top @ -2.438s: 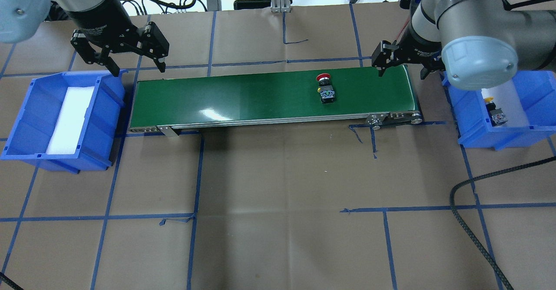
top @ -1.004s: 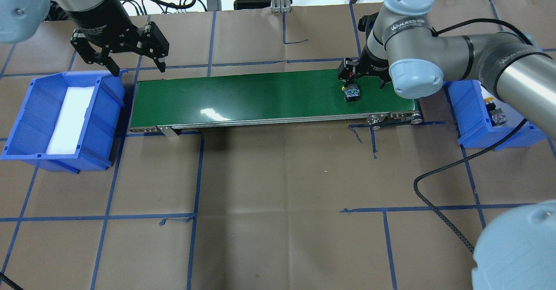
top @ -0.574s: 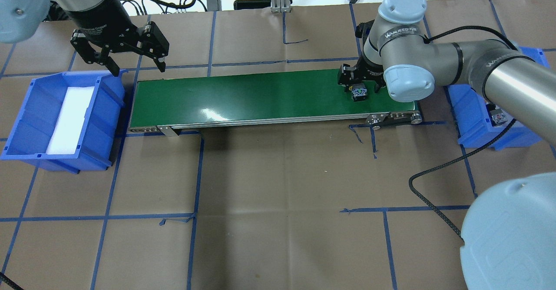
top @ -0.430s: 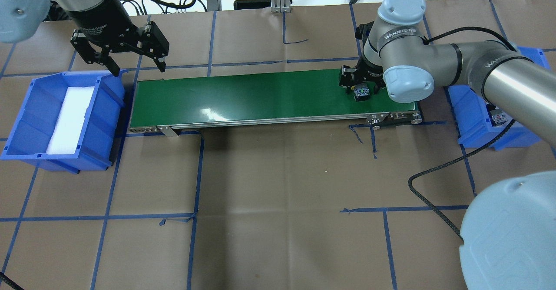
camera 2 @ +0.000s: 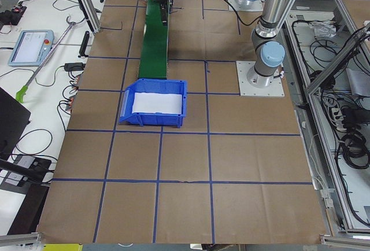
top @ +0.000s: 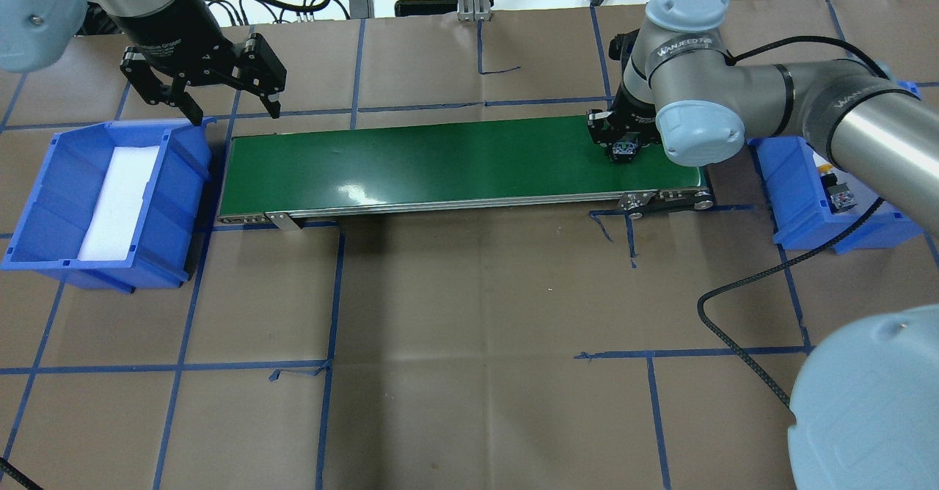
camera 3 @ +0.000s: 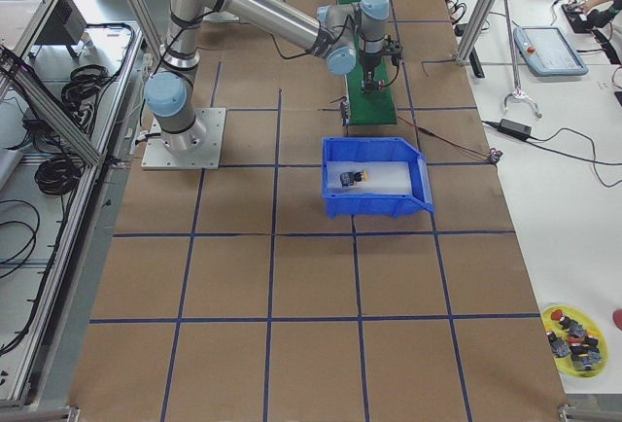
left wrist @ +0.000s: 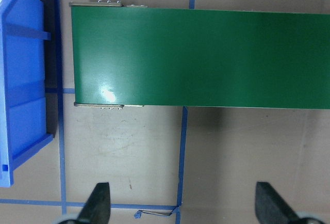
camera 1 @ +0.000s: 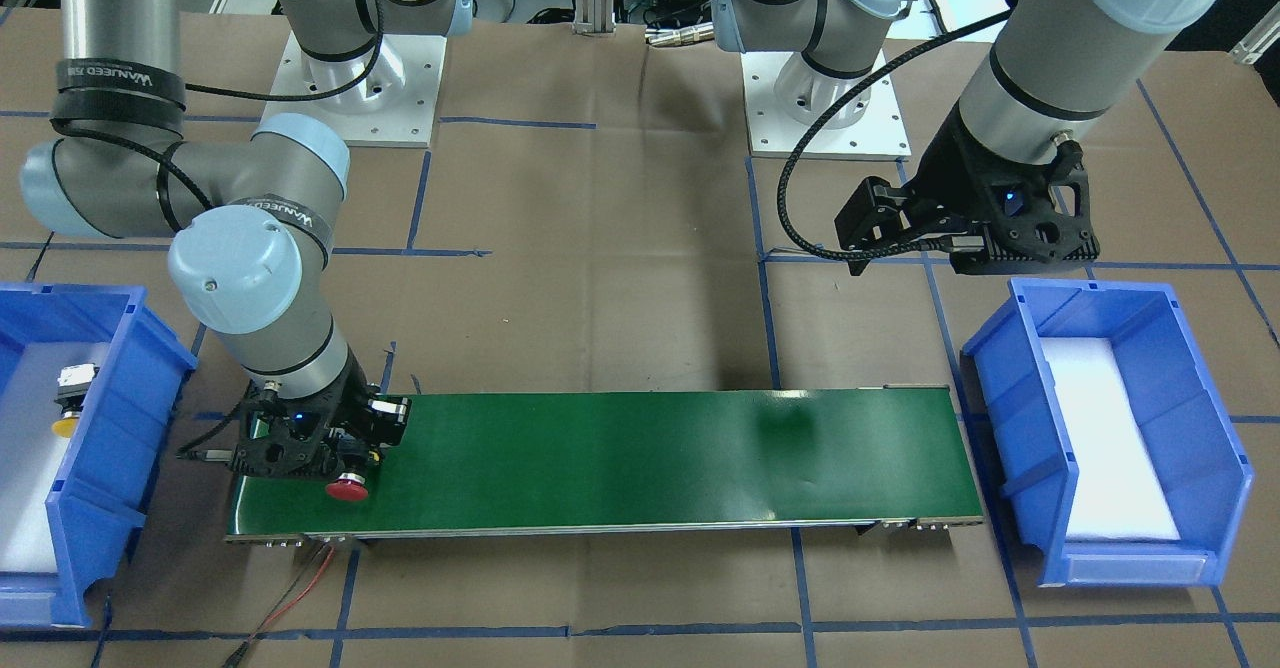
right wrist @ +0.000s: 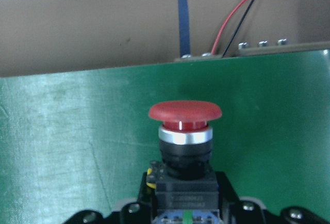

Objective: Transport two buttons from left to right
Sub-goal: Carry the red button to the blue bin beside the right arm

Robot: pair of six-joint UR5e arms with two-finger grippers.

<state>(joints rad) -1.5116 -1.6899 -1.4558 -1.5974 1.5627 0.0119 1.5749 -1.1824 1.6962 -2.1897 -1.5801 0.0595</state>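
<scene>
You are about halfway through the last leg. The yellow button point(camera 1: 68, 400) already lies on the white padding inside the right-hand bin point(camera 1: 135, 418), so one of the two is delivered. The red button point(right wrist: 184, 111) is at the right end of the green conveyor belt point(top: 440, 160), lying on its side with its black body clamped between the fingers of the right gripper point(top: 624, 147). What is left, by the look of it, is to carry it past the belt's end and drop it in beside the yellow one. It has not cleared the belt yet. The left gripper point(top: 236, 112) hovers high near the belt's left end and the left-hand bin point(top: 44, 182), which holds only its foam pad point(top: 117, 204), so that arm seems to have nothing more to feed.

Your views divide the evidence. The right wrist camera alone gives you the red cap, silver collar and the clamp on the body. The overhead view hides the cap under the wrist and shows just the terminal end of the body. The front-facing camera shows the cap poking out toward the belt's near edge, and shows the yellow button plainly, where overhead the arm partly covers that bin. The left wrist view shows that gripper's fingers point(left wrist: 99, 203) spread wide with nothing between them.
</scene>
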